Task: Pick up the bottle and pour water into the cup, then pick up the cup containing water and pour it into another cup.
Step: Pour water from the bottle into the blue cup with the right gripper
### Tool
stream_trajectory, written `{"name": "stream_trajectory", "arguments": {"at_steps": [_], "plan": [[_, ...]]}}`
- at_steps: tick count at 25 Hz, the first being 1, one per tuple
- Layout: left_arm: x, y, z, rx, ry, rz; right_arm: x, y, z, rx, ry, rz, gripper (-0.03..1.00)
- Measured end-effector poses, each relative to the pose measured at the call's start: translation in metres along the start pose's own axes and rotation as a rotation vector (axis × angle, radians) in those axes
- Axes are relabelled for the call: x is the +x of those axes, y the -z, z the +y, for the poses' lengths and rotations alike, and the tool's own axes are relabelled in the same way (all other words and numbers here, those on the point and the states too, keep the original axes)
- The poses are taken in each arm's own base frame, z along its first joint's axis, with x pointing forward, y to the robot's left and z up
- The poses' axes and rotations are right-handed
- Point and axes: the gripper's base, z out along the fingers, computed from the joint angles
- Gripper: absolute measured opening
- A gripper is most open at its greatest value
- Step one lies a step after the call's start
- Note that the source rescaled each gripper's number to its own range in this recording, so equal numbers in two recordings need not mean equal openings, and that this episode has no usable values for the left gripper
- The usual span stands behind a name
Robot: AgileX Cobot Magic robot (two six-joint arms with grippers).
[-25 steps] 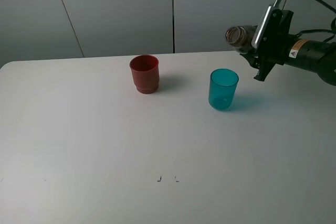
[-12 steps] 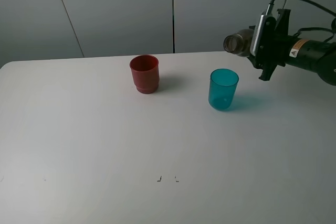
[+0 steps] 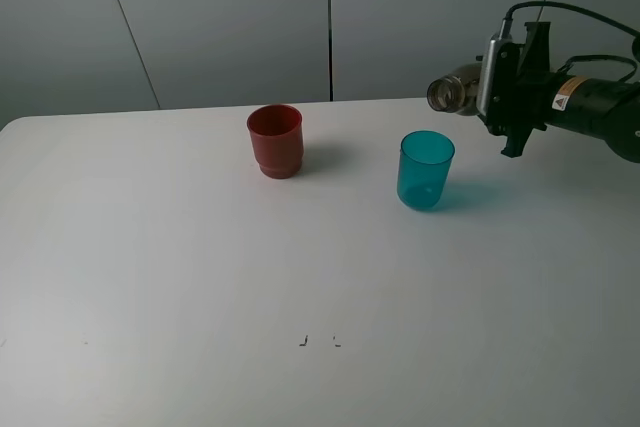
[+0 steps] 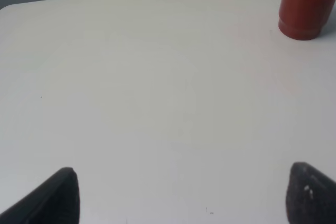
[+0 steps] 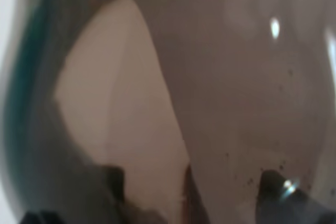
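The right jaws pinch the bottle (image 3: 455, 92) round its body and hold it in the air, tipped onto its side, its mouth pointing away from the jaws toward the middle of the counter (image 3: 150, 277). In the right wrist view the bottle's smoky wall (image 5: 236, 77) fills the frame, close up against the jaws, with a teal tint showing through along one edge. The teal cup (image 3: 426, 169) stands upright on the counter just below the bottle's mouth, apart from it. The red cup (image 3: 275, 140) stands upright well beyond the teal one, farther out from the right jaws. The left jaws are spread wide, their dark fingertips (image 4: 58, 198) over the counter; the red cup sits well ahead of them, off to one side
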Motion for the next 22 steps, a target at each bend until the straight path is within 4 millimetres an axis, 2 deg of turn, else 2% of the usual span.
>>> {"name": "stream_trajectory", "arguments": {"at_steps": [22], "plan": [[0.0000,0.0000,0.0000,0.000,0.000,0.000,-0.0019,0.0000,0.0012,-0.011,0.147,-0.021,0.00]]}}
